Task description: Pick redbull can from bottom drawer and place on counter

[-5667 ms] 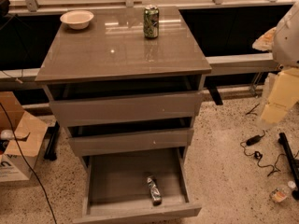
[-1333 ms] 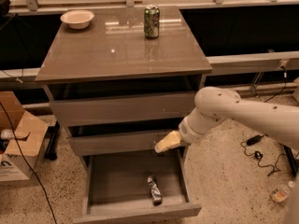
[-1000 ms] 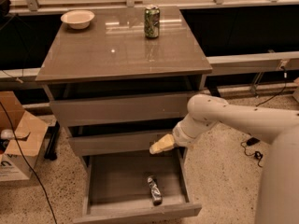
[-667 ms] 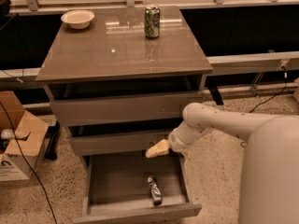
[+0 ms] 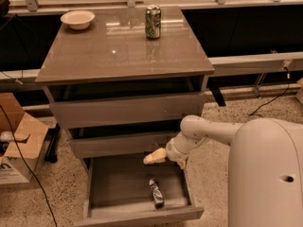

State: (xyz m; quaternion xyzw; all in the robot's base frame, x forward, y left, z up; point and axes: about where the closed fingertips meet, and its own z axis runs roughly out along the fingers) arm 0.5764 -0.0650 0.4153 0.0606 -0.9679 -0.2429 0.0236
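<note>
The bottom drawer stands pulled out and open. The redbull can lies on its side inside it, near the front right. My gripper hangs over the drawer's back part, above and slightly right of the can, apart from it. My white arm comes in from the right. The counter is the glossy cabinet top above.
A green-patterned can and a pale bowl stand at the back of the counter. The two upper drawers are partly pulled out. A cardboard box and a black cable sit on the floor at left.
My arm has swung in from the right and the gripper has moved left and down over the open bottom drawer. The can has not moved.
</note>
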